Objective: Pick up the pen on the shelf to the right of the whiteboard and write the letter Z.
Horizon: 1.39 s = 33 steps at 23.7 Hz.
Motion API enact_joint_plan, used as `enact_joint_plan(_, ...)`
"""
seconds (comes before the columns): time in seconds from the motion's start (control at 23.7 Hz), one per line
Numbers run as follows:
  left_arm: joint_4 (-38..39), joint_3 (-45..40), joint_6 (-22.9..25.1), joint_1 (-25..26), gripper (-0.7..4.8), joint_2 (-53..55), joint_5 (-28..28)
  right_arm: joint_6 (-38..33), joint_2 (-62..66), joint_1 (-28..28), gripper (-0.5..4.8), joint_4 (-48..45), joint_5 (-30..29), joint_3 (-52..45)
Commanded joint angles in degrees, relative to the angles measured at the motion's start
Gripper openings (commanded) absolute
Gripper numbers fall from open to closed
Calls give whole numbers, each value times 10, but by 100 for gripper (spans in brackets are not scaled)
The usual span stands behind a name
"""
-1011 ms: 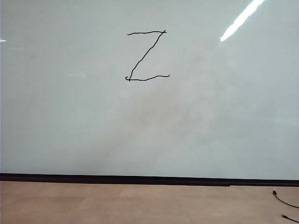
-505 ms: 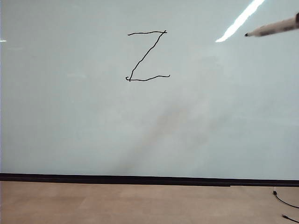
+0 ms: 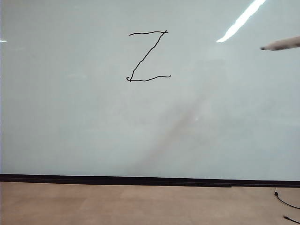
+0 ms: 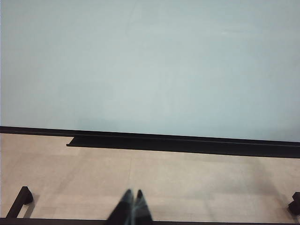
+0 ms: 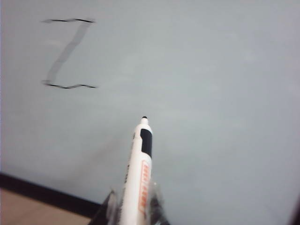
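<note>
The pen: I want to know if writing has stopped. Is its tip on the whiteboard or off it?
Off. In the exterior view the pen hangs far right of the letter Z, shut in the right gripper.

**Pen drawn back from the board**

My right gripper (image 5: 133,213), clamped on the pen (image 3: 282,44), has carried it toward the right edge of the exterior view. A second ago the pen was out of that view; half a second ago it reached further in, slightly higher. The faint shadow on the whiteboard (image 3: 93,131) has slid rightward with it.
</note>
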State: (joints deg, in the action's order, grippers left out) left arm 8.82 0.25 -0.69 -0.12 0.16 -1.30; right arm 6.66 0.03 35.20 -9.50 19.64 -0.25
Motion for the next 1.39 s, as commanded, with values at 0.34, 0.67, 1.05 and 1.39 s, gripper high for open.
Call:
enact_joint_plan(0.34,-3,1,2,0,-4,0,0,-68,0,-374,-6,47,-246,3)
enact_joint_plan(0.67,-3,1,2,0,-5,0,0,-80,0,-416,-6,102,-253,3)
enact_joint_plan(1.05,-3,1,2,0,-4,0,0,-80,0,-416,-6,90,-212,3)
enact_joint_plan(1.39,-3,1,2,0,-5,0,0,-80,0,-416,-6,97,-210,3)
